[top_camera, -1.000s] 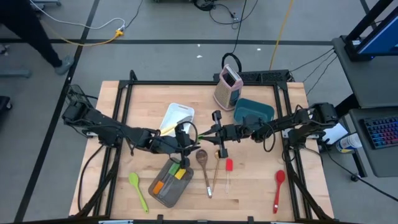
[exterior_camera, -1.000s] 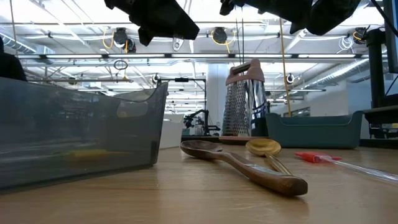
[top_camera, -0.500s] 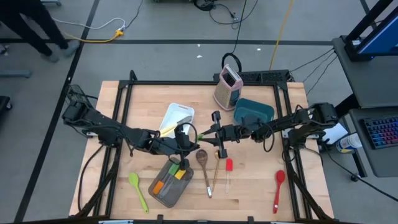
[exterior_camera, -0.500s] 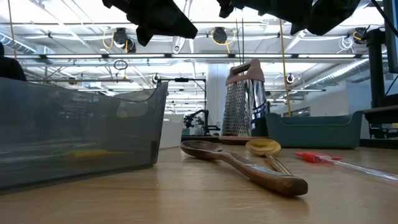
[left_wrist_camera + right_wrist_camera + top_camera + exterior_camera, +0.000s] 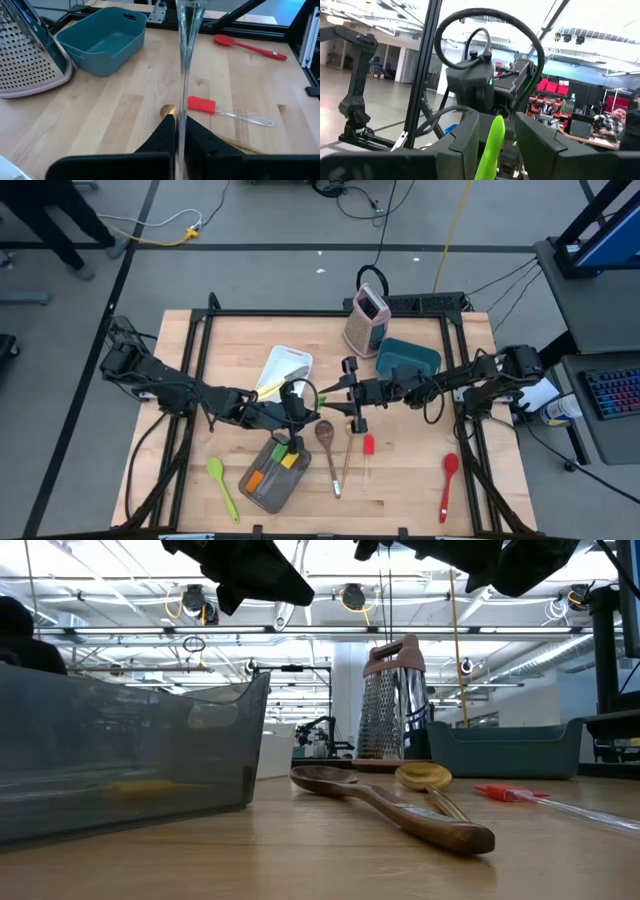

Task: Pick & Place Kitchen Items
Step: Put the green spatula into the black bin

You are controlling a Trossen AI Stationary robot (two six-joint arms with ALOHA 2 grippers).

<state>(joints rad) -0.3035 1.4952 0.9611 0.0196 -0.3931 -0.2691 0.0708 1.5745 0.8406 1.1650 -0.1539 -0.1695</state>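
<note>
**Both claws meet over the middle of your wooden table**
From above, your left claw [image 5: 296, 415] and right claw [image 5: 348, 393] sit tip to tip over the table [image 5: 420, 480], with grey floor and cables around it. At table height, the wooden spoon [image 5: 390, 802] lies beneath them, with ceiling lights behind. Left wrist: your claw is clamped on the clear-handled spatula [image 5: 183, 75], and the red spatula [image 5: 202, 105] lies beyond it. Right wrist: the fingers [image 5: 465, 145] stand apart beside its green blade, with a workshop behind.
</note>
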